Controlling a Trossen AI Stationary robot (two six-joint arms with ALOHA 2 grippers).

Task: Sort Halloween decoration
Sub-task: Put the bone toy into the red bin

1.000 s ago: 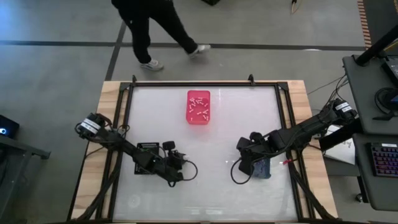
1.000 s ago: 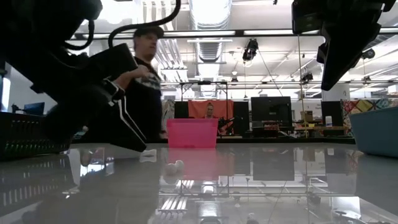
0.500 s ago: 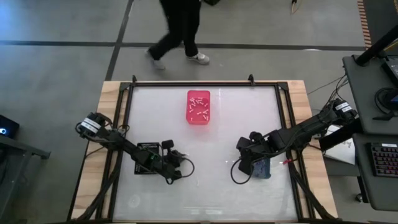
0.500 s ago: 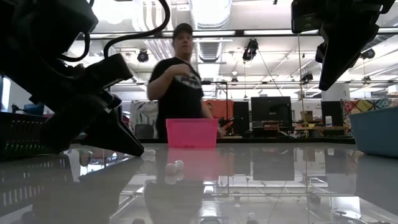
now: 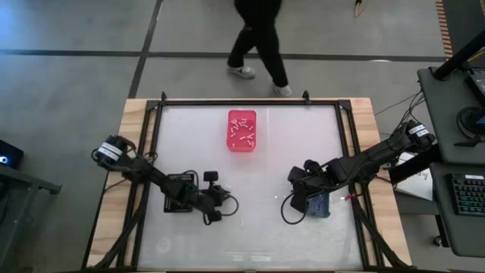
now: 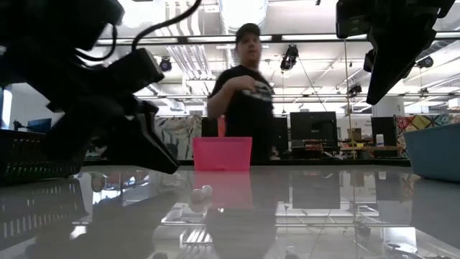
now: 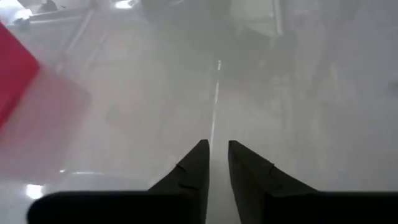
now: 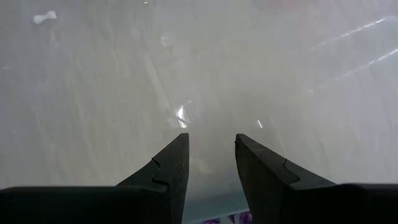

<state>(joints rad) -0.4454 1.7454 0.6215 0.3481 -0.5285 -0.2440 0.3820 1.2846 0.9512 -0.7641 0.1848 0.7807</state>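
High view shows the left gripper [image 5: 214,214] low over the near-left part of the surface [image 5: 288,144], just beside the black bin [image 5: 176,199], while the right gripper [image 5: 295,205] hangs near the grey-blue bin [image 5: 320,205] on the right. From the left wrist view the left fingers [image 7: 198,163] stand close together with only a narrow slit between them; nothing can be seen in that slit, so whether they pinch a piece cannot be told. The right fingers [image 8: 177,165] are spread apart with bare surface between them, and that arm seems merely to wait beside its bin. Most of the Halloween decoration [image 5: 243,130] lies as small pale pieces inside the pink bin [image 5: 233,144] at the far middle of the surface. The low view shows one small white piece [image 6: 201,192] loose on the surface in front of that bin, and the right wrist view catches another pale bit [image 8: 45,17] farther off. Each arm sitting by its own container suggests the pieces are meant to be picked off the surface and dropped by kind into the bins, the white ones into the pink bin. A person [image 5: 261,38] walks past beyond the far edge, well clear of both arms.
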